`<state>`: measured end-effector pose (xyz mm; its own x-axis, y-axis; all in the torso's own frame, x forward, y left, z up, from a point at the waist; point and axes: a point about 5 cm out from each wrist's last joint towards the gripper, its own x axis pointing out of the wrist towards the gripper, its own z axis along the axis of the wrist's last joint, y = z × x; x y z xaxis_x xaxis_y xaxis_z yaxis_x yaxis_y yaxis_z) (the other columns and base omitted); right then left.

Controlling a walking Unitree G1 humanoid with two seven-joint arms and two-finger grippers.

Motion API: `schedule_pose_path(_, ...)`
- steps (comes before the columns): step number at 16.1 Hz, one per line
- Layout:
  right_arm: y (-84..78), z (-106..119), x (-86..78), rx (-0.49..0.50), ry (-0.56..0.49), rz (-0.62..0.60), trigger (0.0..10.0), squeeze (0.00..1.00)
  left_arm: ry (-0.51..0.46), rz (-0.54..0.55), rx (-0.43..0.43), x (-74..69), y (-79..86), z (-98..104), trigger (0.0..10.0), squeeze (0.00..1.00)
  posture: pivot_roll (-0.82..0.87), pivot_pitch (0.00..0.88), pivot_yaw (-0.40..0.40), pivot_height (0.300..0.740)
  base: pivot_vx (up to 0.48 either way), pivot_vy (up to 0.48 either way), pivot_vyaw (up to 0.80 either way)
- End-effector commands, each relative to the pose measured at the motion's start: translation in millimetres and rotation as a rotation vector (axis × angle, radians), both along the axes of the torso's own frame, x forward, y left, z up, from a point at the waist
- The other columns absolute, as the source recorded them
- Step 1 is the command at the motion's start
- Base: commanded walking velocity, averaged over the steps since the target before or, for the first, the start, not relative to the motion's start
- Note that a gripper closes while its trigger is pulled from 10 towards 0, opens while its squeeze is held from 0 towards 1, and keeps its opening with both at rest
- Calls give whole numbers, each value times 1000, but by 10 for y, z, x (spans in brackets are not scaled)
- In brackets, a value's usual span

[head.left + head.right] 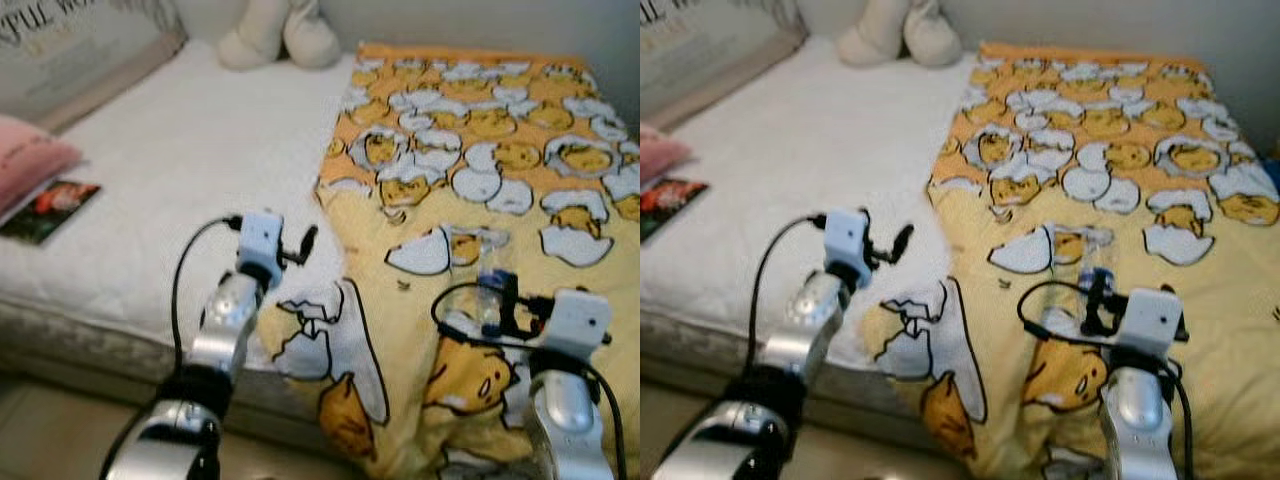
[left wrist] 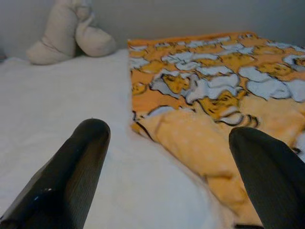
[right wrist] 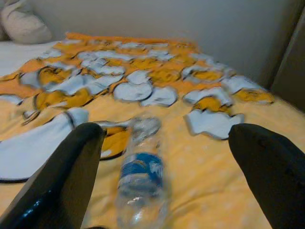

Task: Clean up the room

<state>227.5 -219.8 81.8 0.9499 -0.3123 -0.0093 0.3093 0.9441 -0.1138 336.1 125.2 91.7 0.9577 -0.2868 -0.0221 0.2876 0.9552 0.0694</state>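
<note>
I see my right gripper (image 3: 164, 191) reaching forward, fingers spread wide, a crinkled clear plastic bottle (image 3: 142, 174) at twelve o'clock between them on the soft yellow blanket (image 1: 480, 130); my left gripper (image 2: 171, 176) hovers open, empty, over the white mattress (image 1: 180, 150).

A home bedroom: a white bed (image 1: 190, 160) with cartoon blanket (image 1: 480, 200) and plush toy (image 1: 280, 35).

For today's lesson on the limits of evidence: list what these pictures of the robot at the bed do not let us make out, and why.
- Water bottle label: blurred in the right wrist view; in the eye views the right gripper partly covers it.
- Booklet cover: too small and soft in the left eye view.
- Printed cushion wording: cut off by the top edge.
- Plush toy: its upper part is cut off in every view.
</note>
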Motion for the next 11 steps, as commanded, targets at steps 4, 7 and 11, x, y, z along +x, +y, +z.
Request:
schedule_pose_path(4, 8, 8, 162, 24, 16, 1, 10000, 0, -6, 29, -3, 33, 96, 47, 10000, 0, -38, 47, 63, 736, 243, -261, 0)
schedule_pose_path(7, 79, 46, 368, 44, 10, 16, 10000, 0, -18, 21, 14, -21, 199, 62, 10000, 0, 9, 79, 78, 736, 0, 0, 0)
schedule_pose_path(11, 256, -11, 754, 100, 64, 46, 10000, 0, -27, -3, 96, -113, 419, 118, 10000, 0, 113, 147, 110, 736, 0, 0, 0)
